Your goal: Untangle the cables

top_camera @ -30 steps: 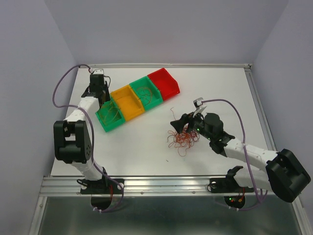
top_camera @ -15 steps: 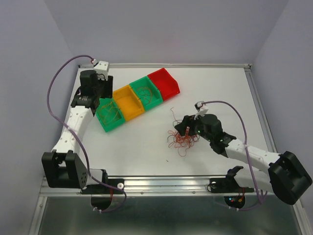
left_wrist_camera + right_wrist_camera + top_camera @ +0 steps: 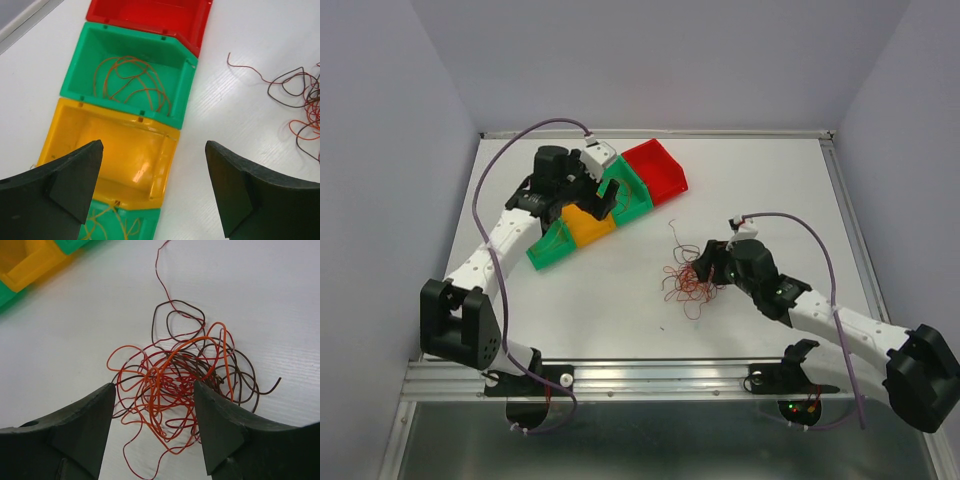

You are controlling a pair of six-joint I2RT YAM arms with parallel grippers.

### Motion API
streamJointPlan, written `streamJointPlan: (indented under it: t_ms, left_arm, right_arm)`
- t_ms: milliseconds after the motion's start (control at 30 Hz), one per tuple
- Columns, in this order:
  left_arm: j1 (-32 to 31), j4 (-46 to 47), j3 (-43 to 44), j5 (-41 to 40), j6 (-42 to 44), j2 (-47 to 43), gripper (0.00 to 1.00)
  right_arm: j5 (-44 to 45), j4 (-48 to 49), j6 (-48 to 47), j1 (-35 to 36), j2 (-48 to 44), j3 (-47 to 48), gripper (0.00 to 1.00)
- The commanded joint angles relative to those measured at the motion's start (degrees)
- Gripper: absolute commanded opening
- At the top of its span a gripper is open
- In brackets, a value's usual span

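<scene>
While your right fingers [image 3: 75, 430] stood open and empty astride the cables [image 3: 180, 375] tangled on the bench [image 3: 75, 325], closing there could have hoisted the whole clump; your left fingers [image 3: 65, 175] gaped empty above the yellow bin [image 3: 125, 145].

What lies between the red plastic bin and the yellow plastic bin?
A green plastic bin holding thin orange wire loops, shown in the left wrist view.

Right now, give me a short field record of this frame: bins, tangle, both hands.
bins: red bin, no wire seen; green bin holds orange wire loops; yellow bin, no wire seen
tangle: red, orange and dark wires on the table, apart from the bins
left hand: open, empty, above yellow bin
right hand: open, straddling tangle
</scene>
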Motion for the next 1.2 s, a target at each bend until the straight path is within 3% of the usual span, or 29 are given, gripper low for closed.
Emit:
streamJointPlan:
  t_ms: [0, 67, 133, 267, 367, 467, 667, 767, 1000, 1167]
  left_arm:
    - [-5.81, 7.85, 3.43, 0.43, -1.71, -0.21, 0.95]
    - [-7.14, 8.28, 4.14, 0.34, -2.33, 0.59, 0.95]
    - [-8.72, 9.07, 4.40, 0.69, -2.77, 1.38, 0.95]
    - [-10.48, 11.18, 1.95, 0.95, -3.30, 0.95, 0.95]
    - [-10.75, 13.20, -1.39, 1.04, -3.30, -0.19, 0.95]
    - [-11.10, 16.10, -5.60, 1.92, -3.48, -3.70, 0.95]
    - [-11.71, 22.00, -12.55, 5.70, -3.74, -8.19, 0.95]
    - [-11.80, 23.49, -13.88, 7.01, -3.92, -8.98, 0.95]
    - [-11.80, 26.13, -16.77, 7.11, -4.00, -12.59, 0.95]
    - [-11.80, 28.50, -19.32, 6.23, -4.18, -17.16, 0.96]
  right_arm:
    - [4.30, -1.44, 2.19, 0.46, 1.90, 4.30, 0.63]
    - [4.39, -1.35, 2.28, 0.63, 3.04, 4.83, 0.53]
    - [4.48, -1.26, 2.28, 0.55, 4.01, 5.36, 0.35]
    - [1.51, -0.82, 1.41, 0.55, 4.01, 6.24, 0.22]
    - [-1.13, -0.74, -0.08, 0.55, 3.14, 7.20, 0.01]
    - [-3.94, -0.21, -1.93, 0.55, -1.07, 9.39, 0.01]
    - [-14.04, -0.38, -5.62, 0.63, -8.11, 24.93, 0.00]
    - [-19.41, -1.00, -6.68, 0.55, -6.46, 36.85, 0.01]
    - [-22.94, -3.99, -7.47, 0.64, 2.76, 65.27, 0.00]
    - [-19.09, -3.99, -10.63, 0.63, 3.14, 72.16, 0.01]
